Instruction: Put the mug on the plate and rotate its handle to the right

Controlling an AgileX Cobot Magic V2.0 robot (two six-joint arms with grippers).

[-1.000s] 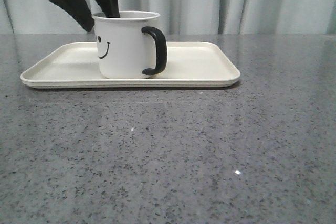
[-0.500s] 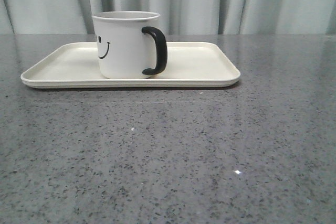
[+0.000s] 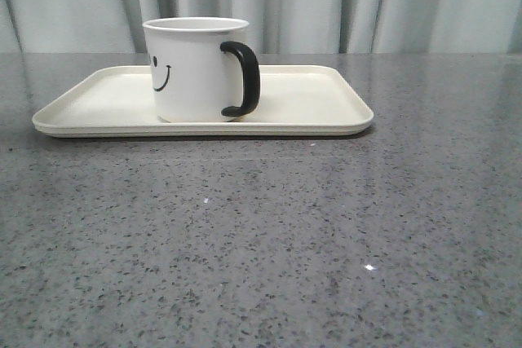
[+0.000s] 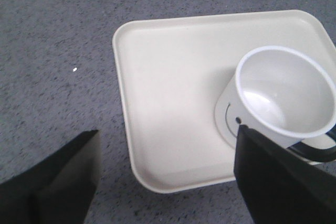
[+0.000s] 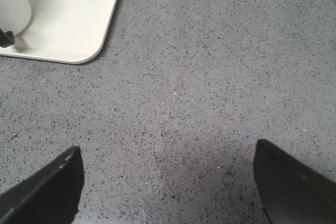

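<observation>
mug: the white straight-sided mug with the black smiley face (image 3: 194, 68) sits upright on the tray, left of its middle in the front view. Nothing is touching it.

plate: the big flat cream-white rectangular tray with rounded corners and a low rim (image 3: 326, 112) lies flat on the speckled grey stone tabletop (image 3: 261, 234). So the "place" half looks done to me.

handle: the glossy black C-shaped loop (image 3: 243, 77) sticks out on the right side of the mug in the front view, maybe swung a touch toward the camera. I'd call the rotate part done or near enough.

left pincer: the left gripper (image 4: 165, 182) hangs above the tray's near edge with the two dark fingers spread wide and nothing between them. The mug is below it and off to one finger's side, well clear of the gap, and one fingertip (image 4: 273, 182) covers part of the mug's smiley-face side in the wrist view.

right pincer: the right gripper (image 5: 168, 182) is also spread wide and empty, over bare tabletop. The tray corner and a sliver of mug are off beyond one finger, well apart from it.

what's left: honestly not much, maybe a tiny handle nudge if someone's picky.
</observation>
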